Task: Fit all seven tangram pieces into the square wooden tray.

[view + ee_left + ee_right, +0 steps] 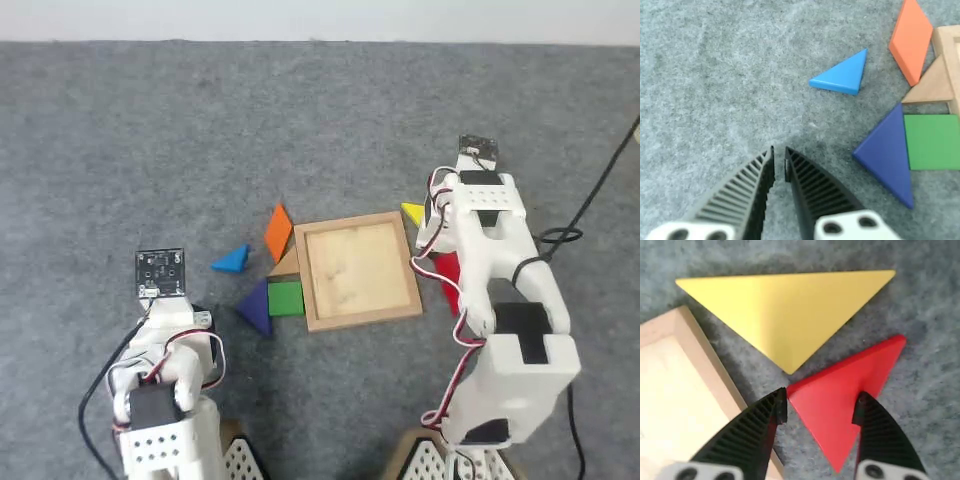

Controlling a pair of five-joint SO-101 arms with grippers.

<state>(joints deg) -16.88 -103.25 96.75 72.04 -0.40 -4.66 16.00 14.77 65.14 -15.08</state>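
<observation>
Fingers of the right gripper [822, 407] are spread astride a flat red triangle [845, 372], which lies beside a large yellow triangle [785, 310] just outside the square wooden tray [303, 280]. The left gripper [779, 156] has its fingers pressed together, empty, over the grey felt surface [150, 130].

Bench [150, 130] covered edge to edge in grey, felt-like fabric with a mottled, short-napped, slightly fuzzy texture. Fabric lies flat, no folds or seams visible. Pale, plain strip [320, 20] runs along the far edge, meeting the grey in a straight line. Thin black cable [608, 170] crosses the fabric from the right edge, curving inward into a small loop.
</observation>
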